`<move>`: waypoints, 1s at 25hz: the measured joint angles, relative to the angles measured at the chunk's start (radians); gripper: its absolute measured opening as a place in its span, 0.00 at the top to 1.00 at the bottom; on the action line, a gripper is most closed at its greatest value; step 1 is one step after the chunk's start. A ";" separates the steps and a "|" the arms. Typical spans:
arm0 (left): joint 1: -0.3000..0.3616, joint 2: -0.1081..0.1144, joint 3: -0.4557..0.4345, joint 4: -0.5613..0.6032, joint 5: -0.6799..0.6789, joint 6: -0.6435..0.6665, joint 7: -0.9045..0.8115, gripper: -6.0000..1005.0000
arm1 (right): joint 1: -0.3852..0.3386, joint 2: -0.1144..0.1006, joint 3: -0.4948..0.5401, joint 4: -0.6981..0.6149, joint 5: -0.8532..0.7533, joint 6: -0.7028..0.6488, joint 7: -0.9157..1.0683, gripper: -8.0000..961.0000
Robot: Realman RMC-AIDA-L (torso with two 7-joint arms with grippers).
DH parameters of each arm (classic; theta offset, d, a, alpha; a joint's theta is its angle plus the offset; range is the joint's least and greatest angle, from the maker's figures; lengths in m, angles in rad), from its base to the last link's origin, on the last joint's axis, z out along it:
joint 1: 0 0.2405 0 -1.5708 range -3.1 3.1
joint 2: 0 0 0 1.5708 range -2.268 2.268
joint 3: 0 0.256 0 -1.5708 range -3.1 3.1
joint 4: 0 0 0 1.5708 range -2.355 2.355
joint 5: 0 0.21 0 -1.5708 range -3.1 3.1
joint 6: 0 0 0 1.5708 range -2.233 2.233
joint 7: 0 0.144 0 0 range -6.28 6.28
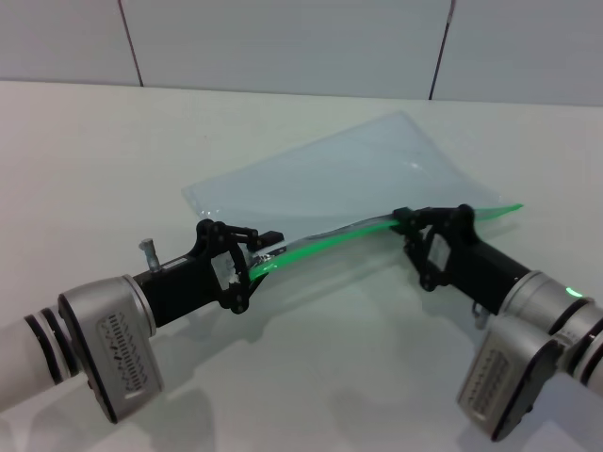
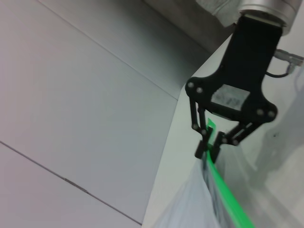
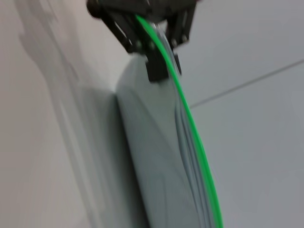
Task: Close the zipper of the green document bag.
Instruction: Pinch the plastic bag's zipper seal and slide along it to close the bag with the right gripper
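The green document bag (image 1: 349, 160) lies on the white table with its near edge lifted off the surface. Along that edge runs the zipper (image 1: 330, 242), a thin bright green strip stretched between both grippers. My left gripper (image 1: 247, 264) is shut on the strip's left end. My right gripper (image 1: 412, 224) is shut on it near the right end, where a short green tip sticks out past the fingers. The left wrist view shows the right gripper (image 2: 209, 145) pinching the zipper (image 2: 228, 192). The right wrist view shows the left gripper (image 3: 164, 61) clamped on the zipper (image 3: 194, 137). I cannot make out the slider tab.
The white table (image 1: 141, 160) reaches back to a grey tiled wall (image 1: 283, 38). Nothing else lies on it near the bag.
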 joint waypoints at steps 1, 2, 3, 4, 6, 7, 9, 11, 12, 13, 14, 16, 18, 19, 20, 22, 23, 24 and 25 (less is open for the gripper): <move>0.000 0.000 0.000 0.000 0.000 0.000 0.000 0.94 | -0.004 0.000 0.009 -0.008 0.000 0.000 0.000 0.91; 0.000 0.000 0.000 -0.001 0.000 0.000 0.000 0.94 | -0.007 0.000 0.016 -0.015 0.002 0.000 0.003 0.91; 0.000 0.000 -0.001 -0.001 0.000 0.000 0.000 0.94 | -0.009 0.000 0.022 -0.022 0.006 0.000 0.007 0.91; 0.000 0.000 -0.001 -0.001 0.000 0.000 0.000 0.94 | -0.011 0.000 0.025 -0.030 0.011 0.000 0.012 0.91; 0.000 0.000 -0.001 -0.001 0.000 0.000 0.000 0.94 | -0.015 0.000 0.029 -0.047 0.027 0.000 0.028 0.91; 0.000 0.000 -0.002 -0.001 0.000 0.000 0.000 0.94 | -0.017 0.000 0.030 -0.053 0.035 0.000 0.033 0.91; 0.000 -0.001 -0.002 -0.002 0.000 -0.001 0.000 0.93 | -0.021 0.000 0.031 -0.065 0.062 -0.001 0.038 0.91; 0.000 -0.001 -0.002 -0.002 0.000 -0.001 -0.001 0.92 | -0.023 0.000 0.032 -0.078 0.097 -0.001 0.039 0.91; 0.001 -0.001 -0.002 -0.002 0.000 -0.001 -0.001 0.92 | -0.023 0.000 0.032 -0.085 0.115 -0.001 0.039 0.91; 0.001 -0.001 -0.002 -0.002 0.000 -0.001 -0.001 0.91 | -0.024 0.000 0.032 -0.091 0.130 -0.001 0.039 0.91; 0.002 -0.001 -0.002 -0.002 0.000 -0.001 -0.002 0.91 | -0.025 0.000 0.032 -0.098 0.145 0.000 0.039 0.91; 0.003 -0.001 -0.002 -0.002 0.000 -0.001 -0.002 0.90 | -0.028 0.000 0.032 -0.109 0.167 0.000 0.039 0.91; 0.006 -0.001 -0.002 -0.002 0.000 -0.001 -0.002 0.89 | -0.030 -0.001 0.032 -0.117 0.189 0.000 0.039 0.91; 0.007 -0.001 -0.002 -0.001 0.000 -0.001 -0.002 0.89 | -0.031 -0.001 0.032 -0.121 0.198 0.000 0.040 0.91; 0.008 -0.001 -0.002 0.000 0.000 -0.001 -0.001 0.89 | -0.032 -0.001 0.032 -0.126 0.206 0.000 0.040 0.91; 0.009 -0.001 -0.002 0.000 0.000 -0.001 -0.001 0.88 | -0.033 -0.002 0.032 -0.136 0.220 0.000 0.041 0.91; 0.009 -0.001 -0.002 0.000 0.000 -0.001 -0.001 0.87 | -0.033 -0.002 0.032 -0.140 0.226 0.000 0.041 0.91; 0.009 -0.001 -0.002 0.000 0.000 -0.001 -0.001 0.87 | -0.034 -0.002 0.032 -0.143 0.230 0.000 0.041 0.91; 0.010 -0.001 -0.002 0.000 0.000 -0.001 -0.001 0.87 | -0.034 -0.002 0.032 -0.147 0.236 0.000 0.041 0.91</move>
